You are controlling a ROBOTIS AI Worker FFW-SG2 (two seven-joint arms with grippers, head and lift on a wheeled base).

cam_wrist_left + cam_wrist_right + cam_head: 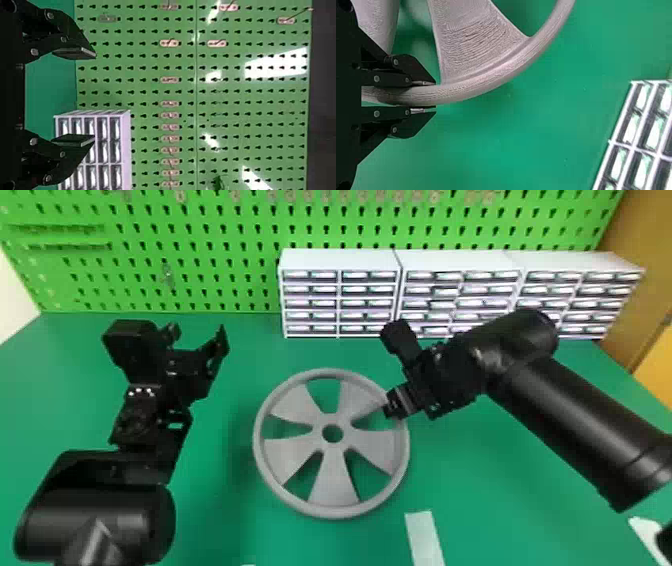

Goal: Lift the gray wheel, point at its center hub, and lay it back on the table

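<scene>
Over the middle of the green table, the gray wheel lies with its broad, spoked face turned up to the head, the open ring of its center hub in full sight. At its far right side the right gripper has the rim pinched, one finger on the inner side and one on the outer. Whether the wheel is clear of the table or resting on it, I cannot tell. To the left and forward, well apart from the wheel, the left gripper stands empty, its two fingers spread wide and aimed ahead at the green pegboard rather than down at the work. The hub lies to that gripper's right and nearer the robot. The right gripper is the closer of the two, but it is taken up with the rim, so the left looks like the one to do the pointing. That would call for a swing inward and back, with the fingertips turned toward the hub. The likely trouble is that, held by one edge only, the wheel may sag or twist on its free side and carry the hub off the line.
</scene>
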